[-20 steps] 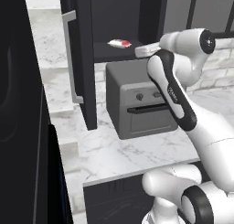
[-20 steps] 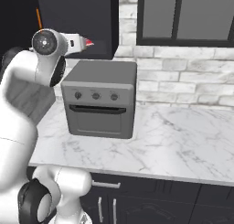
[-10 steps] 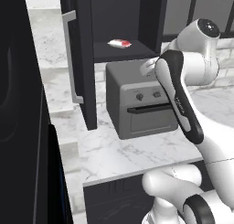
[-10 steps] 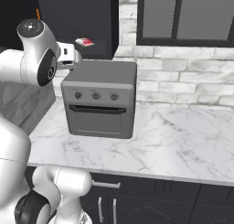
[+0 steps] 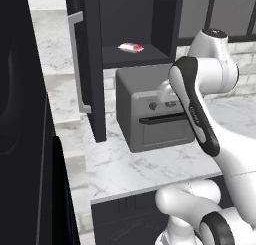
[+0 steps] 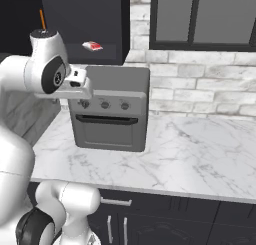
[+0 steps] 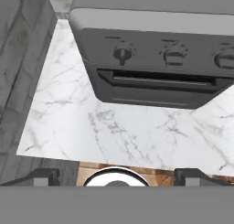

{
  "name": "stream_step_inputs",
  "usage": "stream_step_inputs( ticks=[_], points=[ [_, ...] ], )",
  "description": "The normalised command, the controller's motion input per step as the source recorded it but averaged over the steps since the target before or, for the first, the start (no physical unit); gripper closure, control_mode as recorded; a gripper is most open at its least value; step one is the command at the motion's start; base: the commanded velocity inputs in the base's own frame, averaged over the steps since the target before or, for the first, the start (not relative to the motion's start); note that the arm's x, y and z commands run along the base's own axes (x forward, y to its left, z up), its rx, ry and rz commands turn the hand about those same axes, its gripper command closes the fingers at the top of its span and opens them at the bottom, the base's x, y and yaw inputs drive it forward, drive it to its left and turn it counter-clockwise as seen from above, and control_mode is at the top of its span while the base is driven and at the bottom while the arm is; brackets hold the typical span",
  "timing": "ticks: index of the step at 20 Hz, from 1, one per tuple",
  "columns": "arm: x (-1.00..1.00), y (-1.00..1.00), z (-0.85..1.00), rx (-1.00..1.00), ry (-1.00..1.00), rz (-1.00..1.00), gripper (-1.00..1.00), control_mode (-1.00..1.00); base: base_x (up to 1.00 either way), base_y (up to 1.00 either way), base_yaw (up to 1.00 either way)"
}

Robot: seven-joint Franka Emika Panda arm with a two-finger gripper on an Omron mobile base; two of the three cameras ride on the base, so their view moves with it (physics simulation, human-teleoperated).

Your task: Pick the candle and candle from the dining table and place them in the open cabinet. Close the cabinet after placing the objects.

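While the white arm folds back over the base, its two-finger gripper (image 7: 117,173) hangs above the front edge of the white grey-veined marble counter (image 5: 150,164), pointing down, with its 2 dark finger tips (image 7: 41,175) spread wide apart at the bottom of the hand view and nothing between them. Just beyond the tips, in that view, lies bare marble, then the front of a grey boxy countertop oven (image 6: 112,109) with 3 round knobs (image 7: 122,53) above a dark bar handle (image 7: 157,79). From the base cameras the oven stands on the counter against a pale brick wall (image 6: 200,94). Above and behind it hangs the dark charcoal wall cabinet (image 5: 130,24), its solid door (image 5: 92,64) swung open to the left, with a long silver bar handle (image 5: 76,61) on its outer face. On the cabinet's shelf rests 1 small red-and-white candle (image 5: 131,47), lying flat near the shelf's front edge. To the right, grey-paned cabinets (image 6: 205,16) line the wall.
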Motion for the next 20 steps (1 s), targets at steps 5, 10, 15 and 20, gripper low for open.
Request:
stream_step_inputs(
  ticks=[5,10,15,20],
  points=[
    [-0.21,-0.05,-0.46,0.0,0.13,-0.02,-1.0,-1.0,0.0,0.0,0.0],
    [-0.17,0.0,-0.15,0.0,0.0,0.0,-1.0,-1.0,0.0,0.0,0.0],
    [-0.14,0.0,0.0,0.0,-0.03,0.0,-1.0,-1.0,0.0,0.0,0.0],
    [-0.05,0.0,0.0,0.0,-0.02,0.0,-1.0,-1.0,0.0,0.0,0.0]
  ],
)
